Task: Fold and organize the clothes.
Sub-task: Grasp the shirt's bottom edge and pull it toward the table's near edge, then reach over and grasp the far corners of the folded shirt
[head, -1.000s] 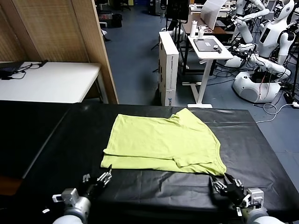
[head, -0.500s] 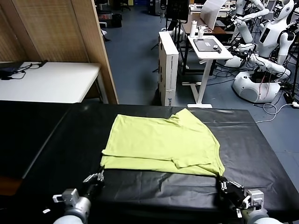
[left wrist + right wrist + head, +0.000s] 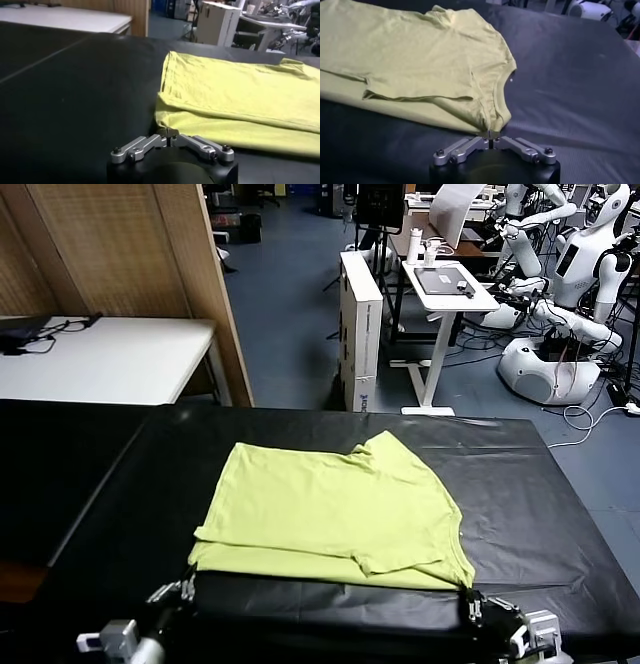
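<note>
Lime T-shirt (image 3: 330,509) near corners pinched by left claw (image 3: 169,140) and right claw (image 3: 490,138).

A plain lime-green T-shirt (image 3: 330,509) lies on a black table (image 3: 540,484).

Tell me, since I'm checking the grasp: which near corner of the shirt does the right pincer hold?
The right pincer pinches the T-shirt at its near neckline corner; the left pincer has the plain folded corner.

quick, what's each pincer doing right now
Left pincer: closed on the T-shirt near corner.
Right pincer: closed on the T-shirt's other near corner.
</note>
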